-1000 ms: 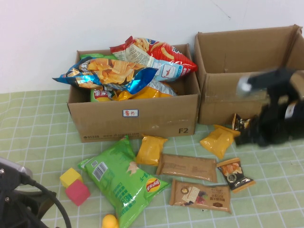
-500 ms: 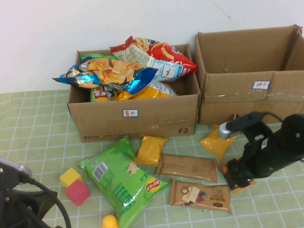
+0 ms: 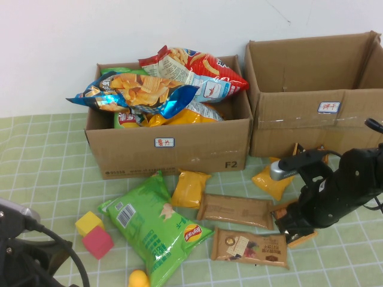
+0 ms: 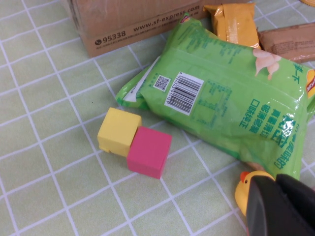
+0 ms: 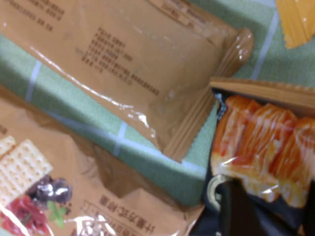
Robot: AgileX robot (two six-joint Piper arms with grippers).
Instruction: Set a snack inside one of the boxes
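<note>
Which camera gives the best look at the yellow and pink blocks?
The left wrist view: the yellow block and pink block sit touching, unobstructed. The high view shows them small, near the left gripper. The right wrist view, over the right gripper, shows neither.

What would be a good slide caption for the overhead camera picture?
Right hand lowered onto small black-and-orange snack packet near brown cardboard boxes; left hand parked at the table's near-left corner.
</note>
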